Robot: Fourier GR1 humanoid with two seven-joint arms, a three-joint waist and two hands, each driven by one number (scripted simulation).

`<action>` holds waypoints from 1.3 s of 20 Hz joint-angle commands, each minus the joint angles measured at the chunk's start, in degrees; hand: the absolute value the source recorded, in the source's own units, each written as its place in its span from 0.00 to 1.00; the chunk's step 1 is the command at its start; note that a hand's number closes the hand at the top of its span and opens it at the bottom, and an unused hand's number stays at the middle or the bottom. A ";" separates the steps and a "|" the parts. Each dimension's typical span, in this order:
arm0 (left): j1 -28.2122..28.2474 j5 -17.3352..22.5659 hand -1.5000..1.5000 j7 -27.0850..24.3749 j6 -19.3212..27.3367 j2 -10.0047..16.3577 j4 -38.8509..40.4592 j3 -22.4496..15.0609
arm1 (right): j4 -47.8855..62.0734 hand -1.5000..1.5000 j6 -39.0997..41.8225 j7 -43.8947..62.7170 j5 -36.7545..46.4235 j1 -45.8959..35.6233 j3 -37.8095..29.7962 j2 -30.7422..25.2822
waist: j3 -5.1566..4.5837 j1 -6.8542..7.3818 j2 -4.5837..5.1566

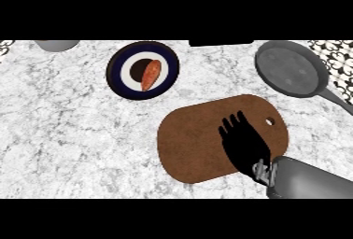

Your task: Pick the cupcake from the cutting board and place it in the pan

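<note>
A brown cutting board with a small hole near its right end lies in the middle of the marble counter. My right hand is over the board's right half, coming in from the lower right, with its fingers straight and pointing up and left. No cupcake shows anywhere; whether it is under the hand cannot be told. The grey pan lies at the upper right, nothing in it, and its handle runs toward the right edge. My left hand is out of view.
A dark blue and white plate holding an orange piece of food sits at the upper left of the board. A grey bowl is cut off at the top left. A dark object lies at the top edge.
</note>
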 commanded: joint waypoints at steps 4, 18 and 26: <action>-16.38 -1.74 0.50 -5.61 1.35 -5.28 -5.36 5.83 | 0.37 0.00 2.80 7.17 4.24 -0.88 2.07 3.12 | 0.10 -0.56 -0.15; -19.14 -2.72 0.50 -6.01 0.79 -6.29 -3.35 4.68 | 3.52 0.00 2.26 8.69 5.58 0.80 1.74 5.06 | 0.17 0.34 0.49; -19.87 -3.08 0.50 -5.45 0.96 -5.84 -4.04 4.21 | 2.08 1.00 0.03 5.86 10.05 -1.05 5.87 5.02 | 0.34 1.90 0.72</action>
